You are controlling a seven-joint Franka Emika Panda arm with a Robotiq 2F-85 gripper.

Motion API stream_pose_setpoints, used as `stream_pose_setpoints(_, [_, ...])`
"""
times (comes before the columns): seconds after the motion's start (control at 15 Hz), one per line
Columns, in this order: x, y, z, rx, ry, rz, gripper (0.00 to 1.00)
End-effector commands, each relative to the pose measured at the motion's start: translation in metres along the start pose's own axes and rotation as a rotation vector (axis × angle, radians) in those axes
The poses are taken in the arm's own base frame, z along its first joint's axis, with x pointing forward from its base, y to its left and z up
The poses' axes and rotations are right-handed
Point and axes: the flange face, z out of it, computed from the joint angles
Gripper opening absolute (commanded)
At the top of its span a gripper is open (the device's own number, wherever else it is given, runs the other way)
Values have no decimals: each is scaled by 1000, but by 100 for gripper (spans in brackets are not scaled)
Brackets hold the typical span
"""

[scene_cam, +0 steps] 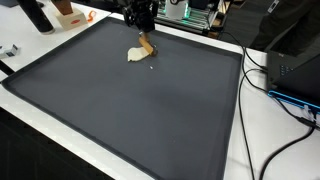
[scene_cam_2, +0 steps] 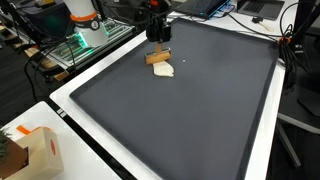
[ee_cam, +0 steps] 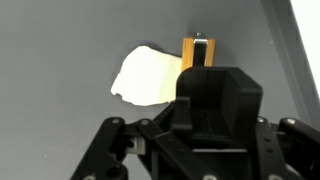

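A small wooden roller [ee_cam: 199, 52] with a metal frame and a handle is in my gripper, over the dark grey mat [ee_cam: 60, 50]. A cream-coloured, flattened lump [ee_cam: 146, 77] rests against its left side. My gripper [ee_cam: 208, 78] holds the roller by its wooden handle. Its fingers are closed on the handle, and its black body hides the rest of the roller. In both exterior views the gripper [scene_cam: 142, 22] [scene_cam_2: 158, 36] stands just above the roller [scene_cam: 146, 46] [scene_cam_2: 157, 57] and the lump [scene_cam: 136, 55] [scene_cam_2: 165, 70], near the mat's far edge.
The mat [scene_cam: 130, 110] lies on a white table [scene_cam: 235, 150]. A cream box [scene_cam_2: 38, 150] with a red mark stands on a separate white table. Cables [scene_cam: 280, 95] and dark equipment [scene_cam: 295, 65] lie beside the mat. Electronics with green lights [scene_cam_2: 75, 42] sit behind it.
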Motion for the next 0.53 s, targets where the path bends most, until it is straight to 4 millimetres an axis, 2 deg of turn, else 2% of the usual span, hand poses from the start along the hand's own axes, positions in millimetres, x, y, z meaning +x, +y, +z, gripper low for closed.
stream_pose_setpoints(0.0, [-4,-14,32,101,-39,-27,21])
stream_pose_setpoints(0.47, [0,-18,33,123,-65,-61,21])
